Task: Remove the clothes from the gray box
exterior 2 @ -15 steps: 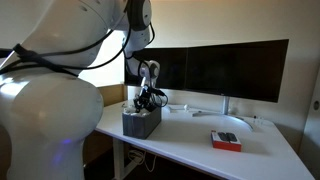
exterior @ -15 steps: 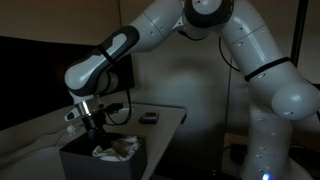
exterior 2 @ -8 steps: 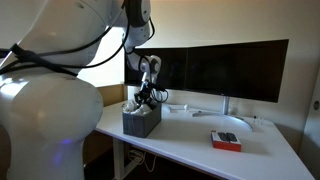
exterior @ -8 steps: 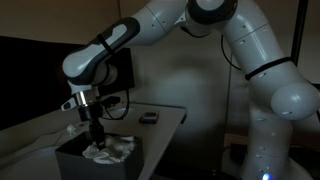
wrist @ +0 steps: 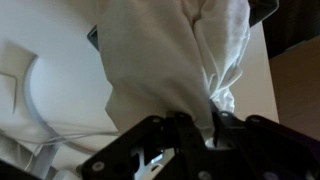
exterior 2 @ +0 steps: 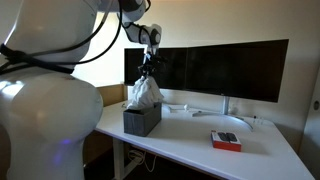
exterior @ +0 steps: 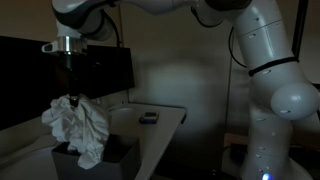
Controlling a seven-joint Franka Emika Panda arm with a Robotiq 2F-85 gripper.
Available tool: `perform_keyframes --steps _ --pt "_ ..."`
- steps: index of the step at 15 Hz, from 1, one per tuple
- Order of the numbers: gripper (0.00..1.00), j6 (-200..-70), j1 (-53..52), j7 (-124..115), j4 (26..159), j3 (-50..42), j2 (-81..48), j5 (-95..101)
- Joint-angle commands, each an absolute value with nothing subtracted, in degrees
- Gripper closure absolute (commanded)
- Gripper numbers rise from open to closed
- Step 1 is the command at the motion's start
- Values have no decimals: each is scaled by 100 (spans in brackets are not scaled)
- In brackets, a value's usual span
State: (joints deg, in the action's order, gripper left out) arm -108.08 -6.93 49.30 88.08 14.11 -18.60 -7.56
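My gripper [exterior: 72, 88] is shut on a bundle of white clothes [exterior: 80, 128] and holds it up above the gray box [exterior: 118, 158]. The cloth hangs from the fingers, its lower end still at the box's opening. In an exterior view the clothes [exterior 2: 144, 92] hang under the gripper [exterior 2: 149, 73] over the gray box [exterior 2: 141, 120] at the table's left end. In the wrist view the white cloth [wrist: 170, 50] fills the upper middle of the picture and is pinched between the fingers [wrist: 198, 108]. The box's inside is hidden.
A white table [exterior 2: 230, 148] carries a red and white box [exterior 2: 225, 140] at the right front. Dark monitors [exterior 2: 225, 72] stand behind. A small dark object [exterior: 148, 118] lies on the table behind the box. A white cable [wrist: 40, 125] runs across the tabletop.
The gripper has risen well above the box, pulling the white clothes up out of it. Earlier it was down inside the box among the cloth.
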Motion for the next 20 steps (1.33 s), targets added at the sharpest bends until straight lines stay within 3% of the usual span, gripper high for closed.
perform_keyframes --steps 1,9,20 --pt "93 -10475 -792 5013 8011 1404 -1789 -640" --pt "93 -10327 -1425 5573 6702 1769 -1984 -460" --pt "94 -9990 -1804 6429 6725 2327 -2208 -761"
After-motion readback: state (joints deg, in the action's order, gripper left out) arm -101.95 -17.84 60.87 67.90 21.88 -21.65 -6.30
